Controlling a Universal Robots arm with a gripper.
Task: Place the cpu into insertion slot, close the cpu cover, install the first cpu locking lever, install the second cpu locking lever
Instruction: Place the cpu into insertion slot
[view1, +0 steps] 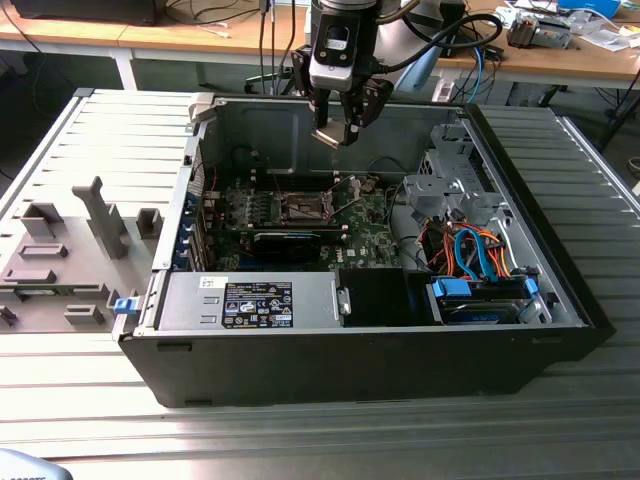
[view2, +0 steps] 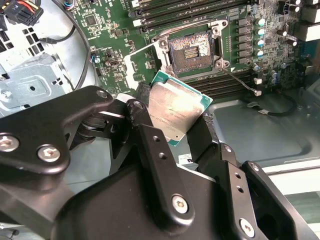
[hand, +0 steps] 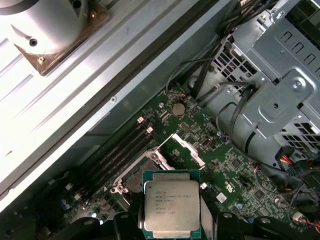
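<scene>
My gripper (view1: 335, 133) hangs above the open computer case (view1: 560, 300), shut on the cpu (view1: 329, 138). In both wrist views the cpu (view2: 175, 111) (hand: 171, 207) is a flat square chip with a silver face and green edge, pinched between the two black fingers (view2: 145, 120). It is held in the air, apart from the board. The insertion slot (view2: 191, 50) (view1: 300, 208) lies bare below it, dark centre showing. The cpu cover (hand: 188, 150) stands swung up beside the slot. A thin wire locking lever (view2: 241, 81) sticks out from the slot's corner.
A black expansion card (view1: 288, 240) lies near the slot. A silver drive cage (view1: 450, 185) and orange and blue cables (view1: 475, 250) fill the exterior view's right of the case; a power supply (view1: 250, 300) sits at the front. A grey fixture (view1: 70, 250) stands outside on the left.
</scene>
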